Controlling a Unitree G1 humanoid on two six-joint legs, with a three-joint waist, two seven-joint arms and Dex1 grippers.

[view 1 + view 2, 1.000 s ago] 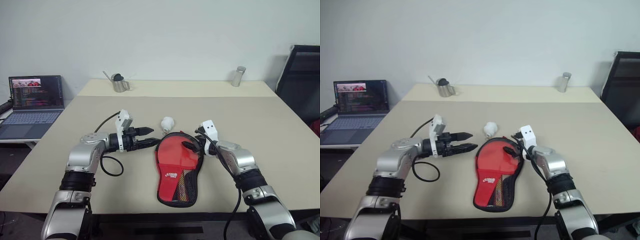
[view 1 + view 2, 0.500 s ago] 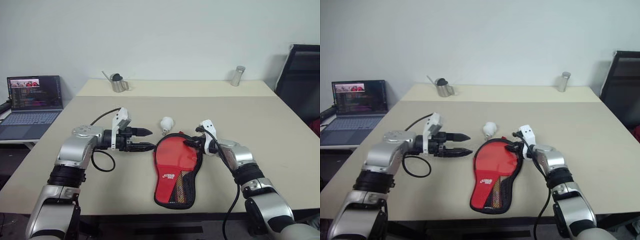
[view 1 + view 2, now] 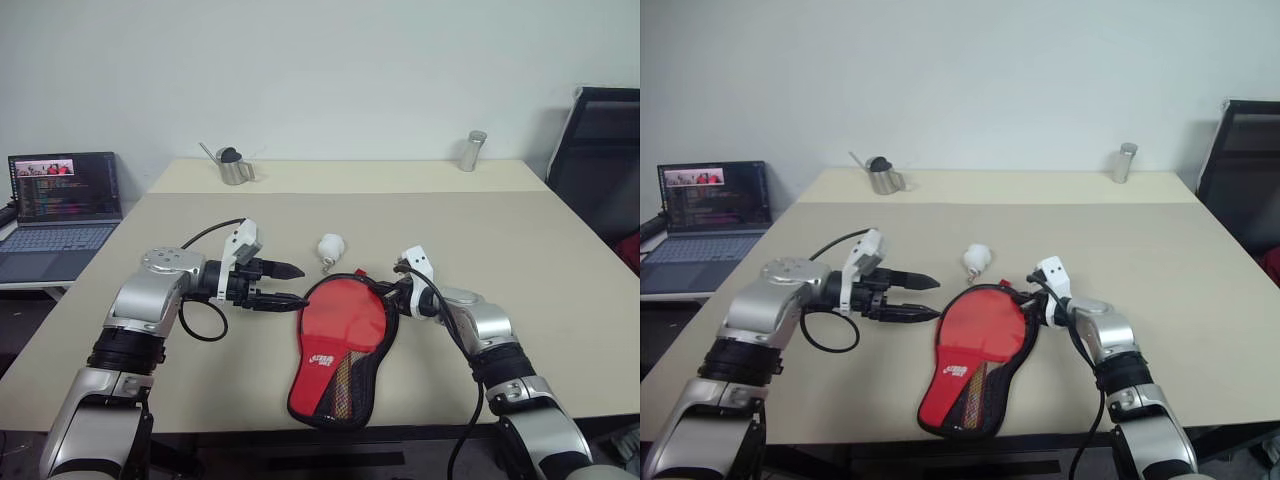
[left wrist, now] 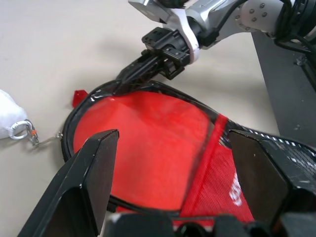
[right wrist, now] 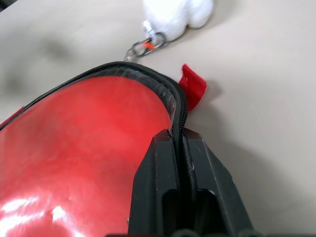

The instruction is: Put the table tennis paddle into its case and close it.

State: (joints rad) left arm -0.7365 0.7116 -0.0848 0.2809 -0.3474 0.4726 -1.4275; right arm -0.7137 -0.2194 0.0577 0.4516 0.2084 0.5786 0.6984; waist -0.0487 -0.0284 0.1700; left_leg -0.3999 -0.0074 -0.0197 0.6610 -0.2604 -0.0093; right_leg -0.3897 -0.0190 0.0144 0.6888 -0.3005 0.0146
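- Head views: the case (image 3: 335, 360) lies near the bench's (image 3: 560, 250) front edge, red side up, its round end toward the back. The left claw (image 3: 290, 283) hangs just beside it, fingers spread.
- Left wrist view: the right claw (image 4: 132, 75) pinches the case's black rim.
- Right wrist view: its fingers (image 5: 159, 197) clamp the zip edge; the glossy red inside is probably the paddle (image 5: 89, 148).

place: office or lab room | table (image 3: 560, 300): large, beige, bare-topped | wall (image 3: 350, 70): plain, pale | laptop (image 3: 60, 205): open on a side desk at the robot's left, code on screen | chair (image 3: 605, 150): black office type, far right | far edge: metal cup (image 3: 235, 168), steel shaker (image 3: 470, 152)
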